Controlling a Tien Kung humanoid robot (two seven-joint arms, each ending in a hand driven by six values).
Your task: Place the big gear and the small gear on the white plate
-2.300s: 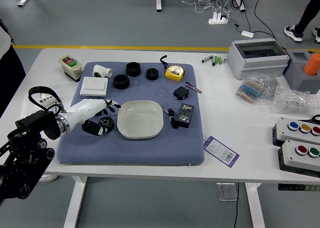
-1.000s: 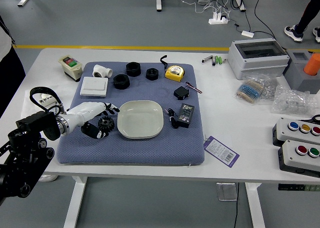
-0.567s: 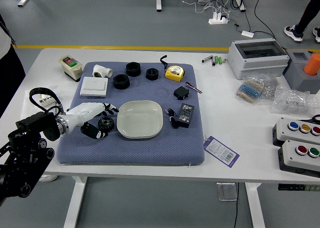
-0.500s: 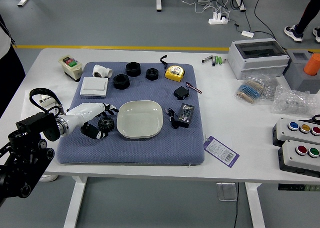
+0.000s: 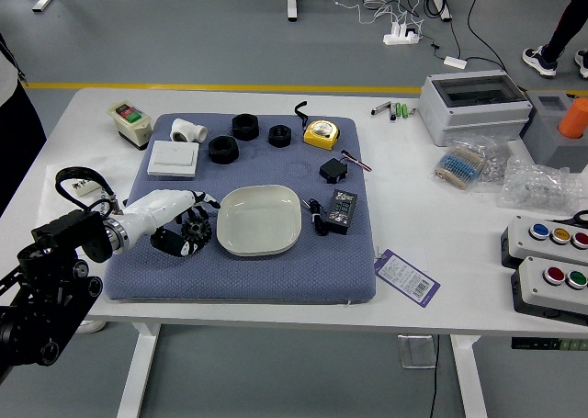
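My left hand [image 5: 197, 223] reaches in from the left, with a white-covered palm and black fingertips. Its fingers and thumb are closed around a black toothed gear [image 5: 197, 230], partly hidden by the hand. Just right of the gear lies the white plate [image 5: 259, 220], bare inside, its left rim close to the fingertips. Whether this gear is the big or the small one cannot be told; no second gear can be made out. No right hand shows.
On the blue mat [image 5: 248, 285] are black rings [image 5: 223, 149], a white box [image 5: 173, 159], a tape measure [image 5: 322, 134] and a black adapter [image 5: 341, 211]. Button boxes [image 5: 551, 285] sit at the right. A person's legs [image 5: 562, 28] show beyond the table.
The thumb has come in against the gear from below. Most recently the left hand and gear have shifted slightly, and the plate has moved a touch to the right.
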